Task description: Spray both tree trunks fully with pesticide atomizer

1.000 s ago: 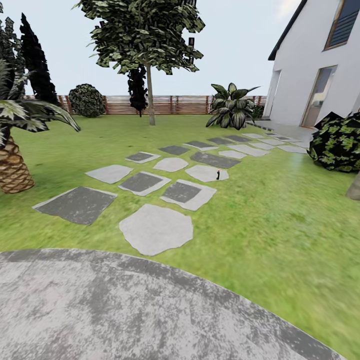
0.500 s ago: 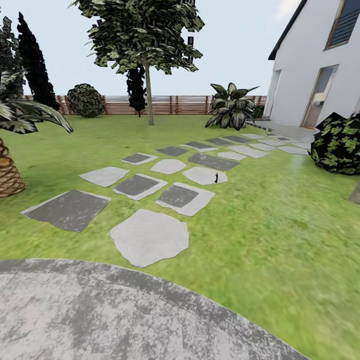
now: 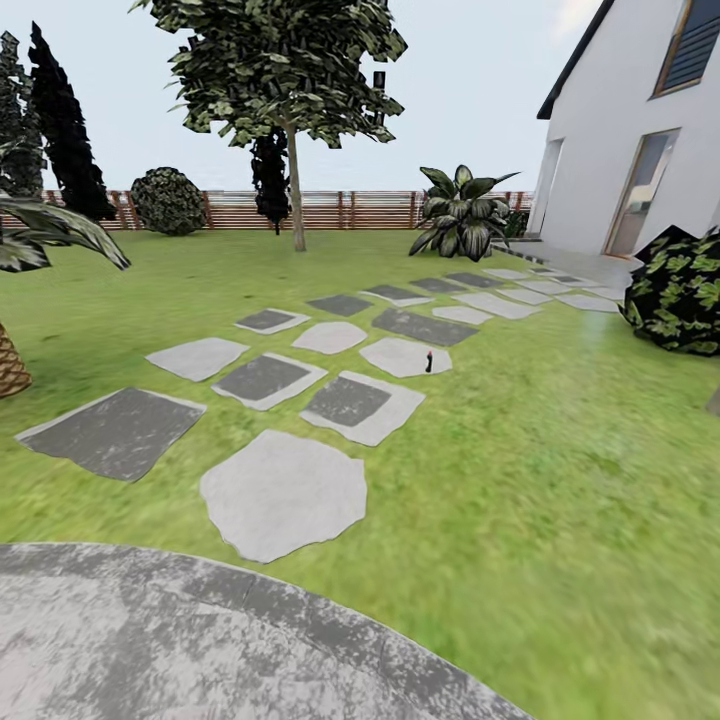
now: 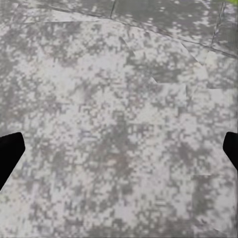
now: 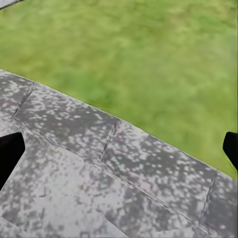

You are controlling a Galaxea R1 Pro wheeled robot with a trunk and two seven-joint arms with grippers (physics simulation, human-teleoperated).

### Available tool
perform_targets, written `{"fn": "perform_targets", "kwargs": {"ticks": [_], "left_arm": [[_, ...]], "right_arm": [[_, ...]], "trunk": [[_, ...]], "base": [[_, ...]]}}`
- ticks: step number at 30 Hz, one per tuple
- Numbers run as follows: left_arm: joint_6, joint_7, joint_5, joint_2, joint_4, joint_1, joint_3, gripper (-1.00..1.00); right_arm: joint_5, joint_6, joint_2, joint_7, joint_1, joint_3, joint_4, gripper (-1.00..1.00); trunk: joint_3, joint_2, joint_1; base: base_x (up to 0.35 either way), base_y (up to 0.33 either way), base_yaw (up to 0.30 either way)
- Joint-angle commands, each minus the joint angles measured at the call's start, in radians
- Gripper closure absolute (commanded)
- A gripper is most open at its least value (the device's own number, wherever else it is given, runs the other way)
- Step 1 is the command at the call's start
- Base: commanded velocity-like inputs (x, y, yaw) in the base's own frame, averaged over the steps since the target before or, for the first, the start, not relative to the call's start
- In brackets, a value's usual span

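The robot is at the edge of the garden, standing on a big grey paved patch (image 3: pixel 150 640). The job has hardly begun.

Far on the left is a short palm (image 3: pixel 10 350) with a scaly trunk; it is not one to spray. Next comes green grass (image 3: pixel 560 480) with flat stepping stones (image 3: pixel 285 495) leading away. A tall tree (image 3: pixel 296 190) with a thin, bare trunk stands near the brown fence (image 3: pixel 340 210). No white specks can be seen on its bark, but it is far off.

More to the right, a tiny dark thing stands up on a pale stone. It is likely the atomizer (image 3: pixel 428 362), well apart from the robot. On the right are a white house (image 3: pixel 620 130) and a dark bush (image 3: pixel 680 290).

The left gripper (image 4: pixel 119 153) is spread wide and holds nothing. The right gripper (image 5: pixel 119 148) is wide and holds nothing too.

Left to do: get there, pick it up, spray both trunks.
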Motion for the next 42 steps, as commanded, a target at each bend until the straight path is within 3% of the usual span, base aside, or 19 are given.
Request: {"fn": "perform_targets", "kwargs": {"ticks": [1, 42], "left_arm": [[0.0, 0.0, 0.0, 0.0, 0.0, 0.0, 0.0, -1.0], [0.0, 0.0, -0.001, 0.001, 0.0, 0.0, 0.0, -1.0]], "right_arm": [[0.0, 0.0, 0.0, 0.0, 0.0, 0.0, 0.0, -1.0], [0.001, 0.0, 0.0, 0.0, 0.0, 0.001, 0.0, -1.0]], "trunk": [[0.0, 0.0, 0.0], [0.0, 0.0, 0.0]], "base": [[0.287, -0.144, 0.0], [0.287, -0.144, 0.0]]}}
